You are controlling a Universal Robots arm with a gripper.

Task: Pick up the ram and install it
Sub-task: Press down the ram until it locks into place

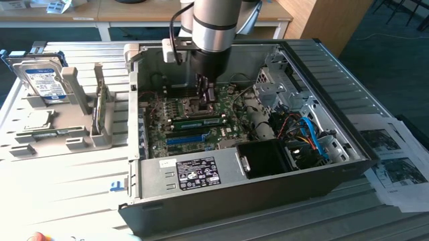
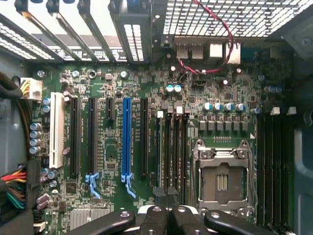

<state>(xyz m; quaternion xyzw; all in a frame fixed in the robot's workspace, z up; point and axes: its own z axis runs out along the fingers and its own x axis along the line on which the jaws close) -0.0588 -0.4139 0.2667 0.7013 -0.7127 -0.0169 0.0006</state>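
In the exterior view the arm reaches down into an open computer case (image 1: 348, 150) lying on its side on a slatted table (image 1: 67, 191), and the gripper (image 1: 206, 98) hangs over the motherboard (image 1: 194, 125), just above the empty processor socket (image 1: 191, 106). Its jaws are closed together and hold nothing. The ram (image 1: 196, 121) sits in a slot on the board, just in front of the gripper: a long, thin green stick with pale labels along its face, lying parallel to the blue slot (image 1: 186, 139) nearer the case's front edge. In the wrist view the closed fingertips (image 2: 168, 220) sit at the edge of the picture, near the square socket (image 2: 221, 176), with the long blue slot (image 2: 126, 137) running beside black slots. Left of the case in the exterior view, a grey holder (image 1: 60, 135) carries a hard drive (image 1: 44, 83) standing upright
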